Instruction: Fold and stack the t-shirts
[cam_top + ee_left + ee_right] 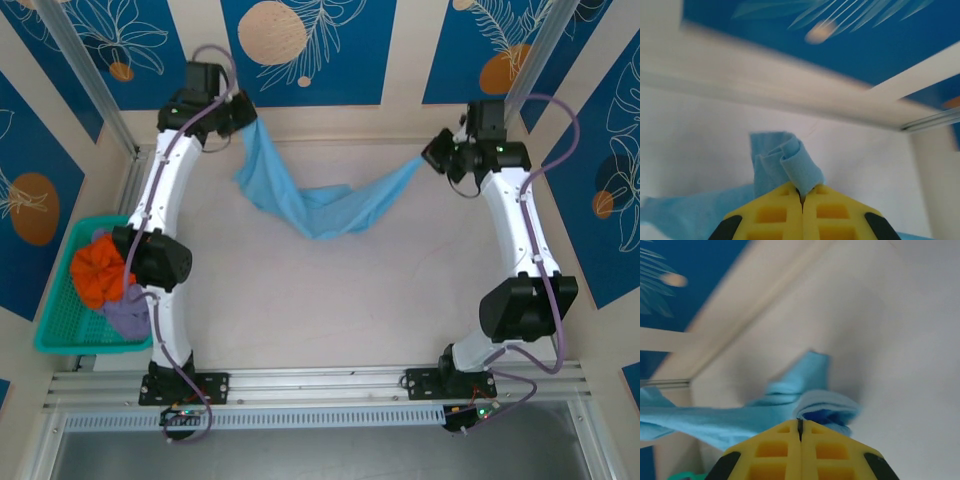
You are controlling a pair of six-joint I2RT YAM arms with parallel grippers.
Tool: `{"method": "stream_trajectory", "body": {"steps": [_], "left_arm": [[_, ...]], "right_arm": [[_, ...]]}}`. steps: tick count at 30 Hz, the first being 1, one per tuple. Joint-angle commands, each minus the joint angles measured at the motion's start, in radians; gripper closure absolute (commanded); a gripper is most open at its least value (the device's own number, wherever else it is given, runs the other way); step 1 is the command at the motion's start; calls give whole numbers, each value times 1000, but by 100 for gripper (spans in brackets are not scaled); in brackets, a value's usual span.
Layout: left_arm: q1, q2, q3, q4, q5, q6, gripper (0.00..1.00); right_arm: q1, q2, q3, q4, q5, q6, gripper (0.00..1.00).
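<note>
Top external: sky-blue t-shirt [318, 208] is strung between both claws near the table's [330, 310] far edge. Its long axis runs left-right and its middle sags toward the table centre; cannot tell whether the low point touches the surface. Left claw [238, 118] sits near the far-left corner, right claw [428, 155] toward the far-right. Each pinches one end, so the cloth lies inboard of both and neither arm is nearer. Wrist views: yellow fingers [775, 215] clamped on bunched blue cloth, same on the right. Judgement: the next move turns on laying this span down flat and taut. Chest lettering not visible; which hems are gripped is hidden in the bunching. Teal basket [58, 335] at the left edge holds orange cloth [97, 272] and purple cloth [127, 315].
</note>
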Motion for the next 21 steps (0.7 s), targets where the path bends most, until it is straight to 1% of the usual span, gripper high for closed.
{"method": "stream_trajectory", "body": {"steps": [1, 3, 4, 6, 7, 9, 10, 11, 12, 13, 14, 15, 16, 17, 18, 19, 21], "left_arm": [[-45, -179, 7, 197, 74, 136, 100], [-69, -314, -180, 309, 73, 176, 100], [-79, -391, -314, 363, 69, 189, 100], [-97, -541, -569, 424, 9, 188, 100], [-97, -625, -706, 431, -5, 177, 100], [-101, -771, -939, 381, -49, 184, 100], [-103, -852, -1072, 337, -94, 183, 100], [-103, -939, -1206, 293, -171, 161, 100], [-105, -1011, -1311, 248, -262, 119, 91], [-104, -1100, -1418, 175, -403, 30, 69], [-103, -1188, -1498, 76, -538, -88, 47], [-102, -1257, -1551, 21, -602, -154, 39], [-102, -1338, -1599, 14, -632, -179, 34], [-102, -1395, -1632, 30, -661, -212, 22], [-103, -1422, -1646, 49, -691, -233, 13], [-102, -1424, -1649, 81, -710, -224, 11], [-102, -1341, -1600, 131, -702, -164, 9]], "right_arm": [[6, -62, 104, 98, -148, -53, 100], [7, -108, 80, 113, -186, -68, 100], [9, -143, 39, 126, -200, -76, 100], [19, -239, -118, 159, -210, -96, 100], [22, -302, -225, 167, -200, -95, 100], [19, -441, -446, 182, -184, -78, 100], [17, -516, -576, 177, -165, -73, 100], [13, -576, -687, 150, -141, -60, 100], [4, -627, -770, 117, -122, -51, 100], [-4, -668, -851, 70, -89, -20, 88], [-17, -699, -913, 9, -44, 20, 69], [-32, -718, -945, -32, -10, 58, 56], [-46, -728, -968, -83, 36, 114, 45], [-59, -728, -971, -122, 74, 167, 37], [-68, -722, -969, -123, 78, 194, 33], [-68, -707, -965, -102, 79, 220, 30], [-64, -642, -930, -96, 123, 271, 27]]}}
